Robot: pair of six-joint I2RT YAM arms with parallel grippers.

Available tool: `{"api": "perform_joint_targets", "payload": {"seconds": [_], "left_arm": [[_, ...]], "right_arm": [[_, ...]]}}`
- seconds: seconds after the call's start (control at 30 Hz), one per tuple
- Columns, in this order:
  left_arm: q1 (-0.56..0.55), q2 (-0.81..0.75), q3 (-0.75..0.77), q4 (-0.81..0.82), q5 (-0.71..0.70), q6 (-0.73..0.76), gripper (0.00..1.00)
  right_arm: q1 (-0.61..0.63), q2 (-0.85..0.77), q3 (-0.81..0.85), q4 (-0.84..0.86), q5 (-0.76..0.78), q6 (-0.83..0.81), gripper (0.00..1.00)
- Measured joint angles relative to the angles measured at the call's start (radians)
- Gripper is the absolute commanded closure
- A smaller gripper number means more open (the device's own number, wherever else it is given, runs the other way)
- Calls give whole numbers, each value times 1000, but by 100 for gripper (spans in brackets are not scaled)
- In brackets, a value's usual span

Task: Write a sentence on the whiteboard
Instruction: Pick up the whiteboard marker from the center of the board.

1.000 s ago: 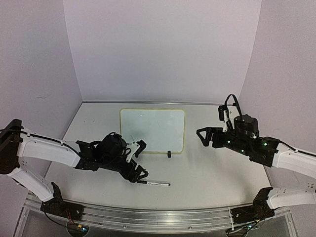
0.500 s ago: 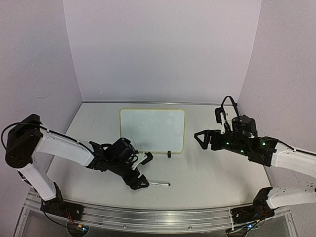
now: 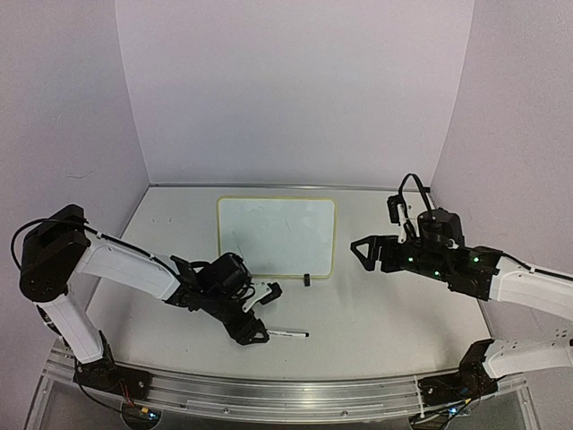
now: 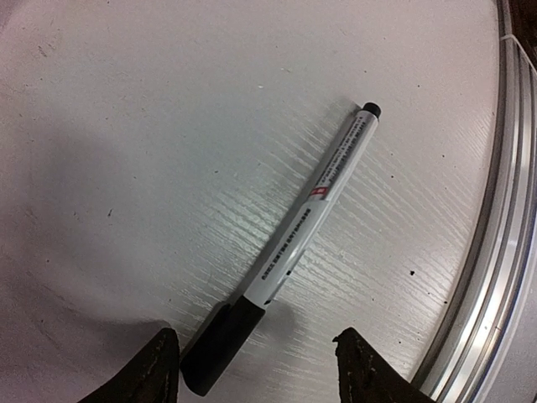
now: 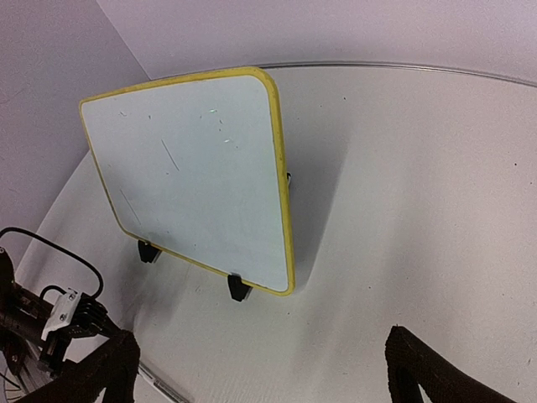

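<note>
My left tool (image 4: pixel 258 361) gapes astride the black cap of the slim white marker (image 4: pixel 284 243) lying on the pale worktop (image 4: pixel 126 126), near the blank yellow-rimmed whiteboard (image 3: pixel 276 236) standing behind; closing off-centre could roll it away.

Ahead of the right gripper (image 5: pixel 264 369), whose fingers are black, the whiteboard (image 5: pixel 189 176) is white with a few faint grey streaks, framed by a yellow rim and standing on black clip feet (image 5: pixel 239 288). Between the black fingers of the left gripper (image 4: pixel 262 369) sits the black cap of a marker (image 4: pixel 315 206); its barrel is white with fine dark print and a small red mark, perhaps a logo. The counter (image 4: pixel 151 126) is off-white with a faint rippled grain, and right of that gripper runs a silver rail (image 4: pixel 503 252).
</note>
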Motion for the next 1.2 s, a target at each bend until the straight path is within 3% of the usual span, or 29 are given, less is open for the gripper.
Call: {"api": "perform_joint_targets", "payload": {"seconds": [0.33, 0.63, 0.97, 1.2], "left_arm": [[-84, -15, 5, -61, -67, -14, 47], [-144, -45, 5, -134, -233, -35, 53], [-176, -41, 5, -144, -276, -29, 59], [-193, -16, 27, -156, -313, -10, 75]], "right_arm": [[0, -3, 0, 0, 0, 0, 2], [0, -4, 0, 0, 1, 0, 2], [0, -4, 0, 0, 1, 1, 2], [0, -4, 0, 0, 1, 3, 2]]}}
